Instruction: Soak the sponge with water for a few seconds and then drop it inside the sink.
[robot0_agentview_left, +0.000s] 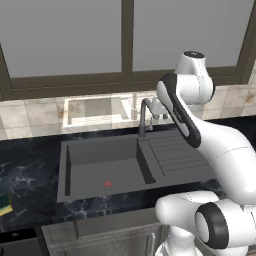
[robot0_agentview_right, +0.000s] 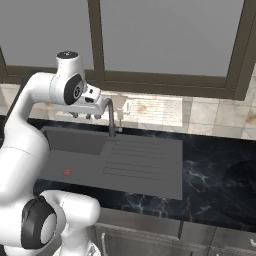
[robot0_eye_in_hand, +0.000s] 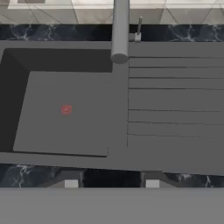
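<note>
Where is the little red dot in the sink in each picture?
Left base view: the red drain mark sits low on the basin floor, left of the picture's middle.
Right base view: it lies at the left, beside the white arm.
Hand view: it is left of centre on the basin floor.
Shared landmark: the faucet stands behind the sink, where basin meets ribbed drainboard.

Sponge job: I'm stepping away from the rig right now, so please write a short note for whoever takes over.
Gripper: jaws apart, empty, hovering above the sink, near the faucet.
Sponge: on the counter left of the sink, at the edge of the left base view, untouched.
Faucet looks off.
Done: nothing yet.
Left: fetch the sponge, run the water, soak it, drop it in the sink.
</note>
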